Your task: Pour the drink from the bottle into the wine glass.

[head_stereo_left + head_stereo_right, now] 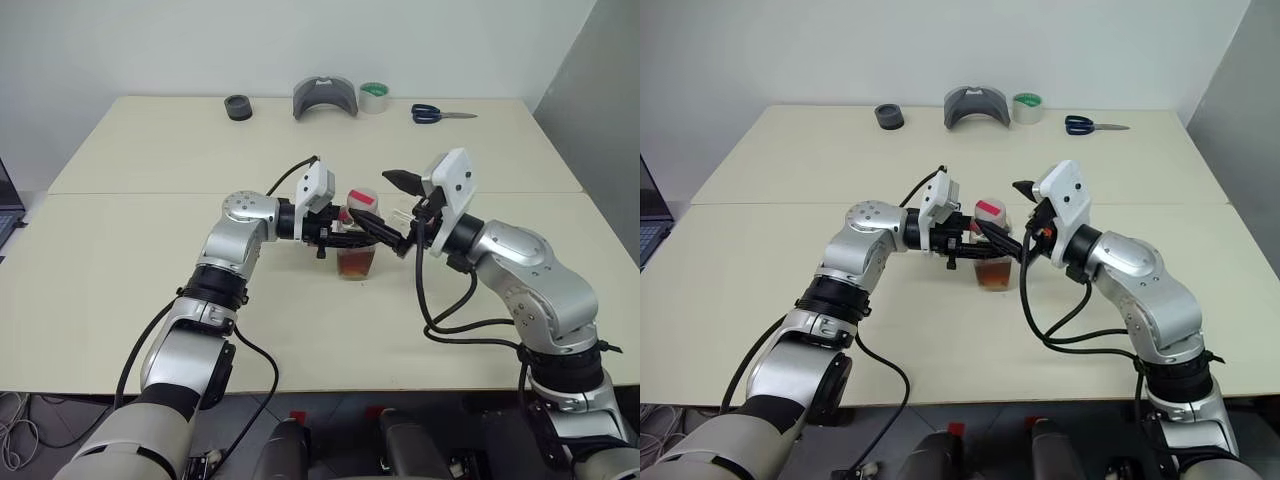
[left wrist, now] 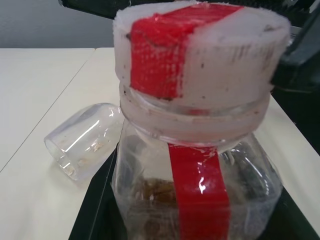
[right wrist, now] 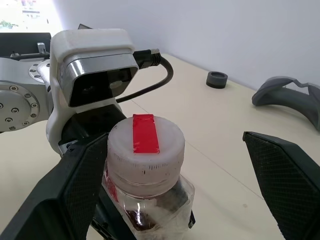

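Out over the middle of the pale cream bench (image 1: 150,300), the left pincer (image 1: 352,232) reaches in from the left side, clamped tight on the small clear plastic bottle (image 1: 358,245) with its red label strip, gripping the squarish body just below the neck. The bottle stands upright, its chunky white cap with a red tape stripe (image 3: 145,144) on top, and the reddish-brown, tea-coloured drink (image 1: 357,263) sits low in the bottom of the body. Opposite it, the right pincer (image 3: 190,175) comes in from the right at cap level, its two black textured fingers (image 3: 287,175) spread wide, one on either side of the cap; whether either one touches the cap I cannot tell. The left wrist view, close in, has a clear rounded glass bowl (image 2: 85,140) lying on its side on the bench just beside the bottle, mouth toward the camera; that looks like the wine glass, though no stem or foot can be made out there. Along the far edge of the bench, well apart from the action, sit a small black round cap-like object (image 1: 238,108), a grey curved plastic piece (image 1: 325,97), a roll of tape with a green core (image 1: 374,97) and blue-handled scissors (image 1: 440,114).
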Tool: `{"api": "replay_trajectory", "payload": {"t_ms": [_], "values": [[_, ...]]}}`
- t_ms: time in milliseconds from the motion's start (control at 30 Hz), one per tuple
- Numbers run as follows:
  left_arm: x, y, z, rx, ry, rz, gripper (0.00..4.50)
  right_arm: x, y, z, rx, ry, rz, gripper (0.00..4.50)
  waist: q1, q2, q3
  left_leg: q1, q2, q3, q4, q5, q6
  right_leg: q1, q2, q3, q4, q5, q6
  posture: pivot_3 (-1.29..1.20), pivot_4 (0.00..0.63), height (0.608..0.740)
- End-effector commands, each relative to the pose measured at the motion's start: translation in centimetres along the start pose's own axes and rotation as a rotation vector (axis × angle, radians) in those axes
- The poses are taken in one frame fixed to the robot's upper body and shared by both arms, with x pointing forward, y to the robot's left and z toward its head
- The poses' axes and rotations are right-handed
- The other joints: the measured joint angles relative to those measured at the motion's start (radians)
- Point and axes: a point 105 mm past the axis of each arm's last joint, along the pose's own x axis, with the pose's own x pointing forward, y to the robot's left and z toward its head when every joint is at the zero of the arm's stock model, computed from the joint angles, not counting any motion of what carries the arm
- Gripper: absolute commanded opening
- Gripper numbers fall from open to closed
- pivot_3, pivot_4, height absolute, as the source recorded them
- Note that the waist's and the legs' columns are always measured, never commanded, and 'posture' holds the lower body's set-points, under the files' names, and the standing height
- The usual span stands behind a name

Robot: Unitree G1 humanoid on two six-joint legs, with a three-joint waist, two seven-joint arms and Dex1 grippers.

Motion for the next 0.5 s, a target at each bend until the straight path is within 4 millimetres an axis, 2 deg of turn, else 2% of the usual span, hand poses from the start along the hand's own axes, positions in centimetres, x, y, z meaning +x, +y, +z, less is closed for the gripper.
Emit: {"api": "replay_trajectory", "payload": {"t_ms": [33,500], "values": [[-0.49,0.23,1.18,0.055,-0.018,0.001,1.74,-0.83,-0.84,1.32,-0.029,-0.037,-0.042,4.50,0.000,0.000,0.000,0.000,0.000,0.000,0.000,0.000,0.000,0.000,0.000,0.000,0.000,0.000,0.000,0.00,0.150,0.740],[-0.69,0.41,1.05,0.056,-0.012,0.012,1.74,-1.15,-0.61,1.34,-0.020,-0.032,-0.028,4.50,0.000,0.000,0.000,0.000,0.000,0.000,0.000,0.000,0.000,0.000,0.000,0.000,0.000,0.000,0.000,0.00,0.150,0.740]]}}
